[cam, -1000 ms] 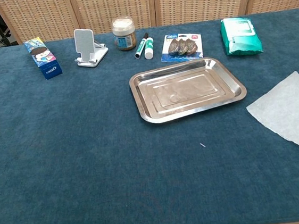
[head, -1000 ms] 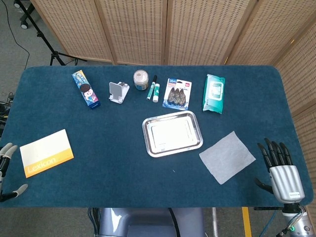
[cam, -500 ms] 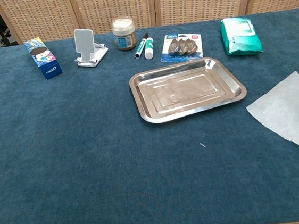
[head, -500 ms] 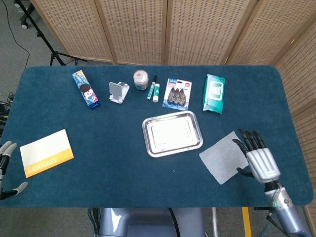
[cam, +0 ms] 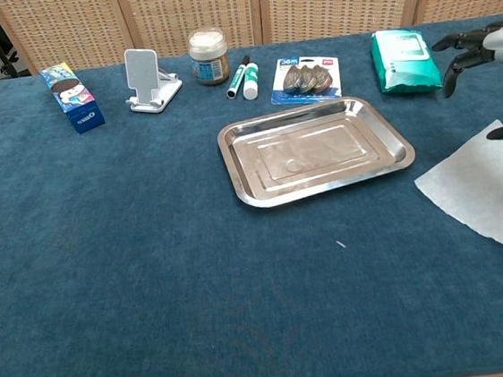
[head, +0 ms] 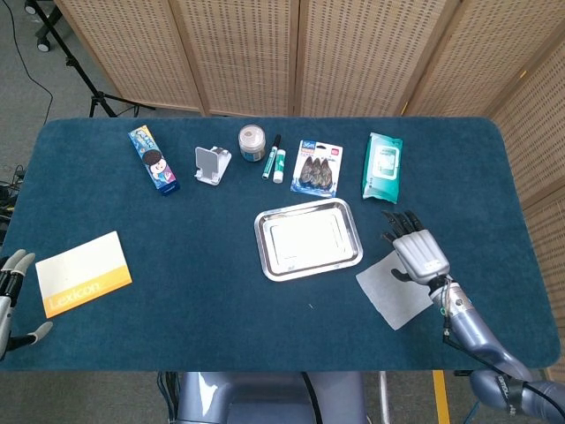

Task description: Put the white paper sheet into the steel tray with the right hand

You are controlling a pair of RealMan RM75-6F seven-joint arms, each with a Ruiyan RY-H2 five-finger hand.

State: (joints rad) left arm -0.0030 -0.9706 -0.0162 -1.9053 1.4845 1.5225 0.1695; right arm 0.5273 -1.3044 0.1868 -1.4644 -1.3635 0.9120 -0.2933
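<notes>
Left hand [head: 12, 296] at lower-left frame edge, fingers apart, holding nothing. White paper sheet [head: 399, 287] flat on the tabletop [head: 203, 291], lower right, just right of the steel tray [head: 308, 238] at centre. Right hand [head: 418, 252] above the sheet's upper right part, fingers [cam: 454, 64] spread, gripping nothing. Green wipes pack [head: 382, 167] beyond, upper right.

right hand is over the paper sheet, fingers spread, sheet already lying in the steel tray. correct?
Not quite. The white paper sheet is not in the steel tray; it lies flat on the blue cloth to the tray's right, and the tray holds nothing. The head view shows this, and the chest view agrees. The rest stands: the right hand is over the sheet's far corner with fingers spread.
</notes>
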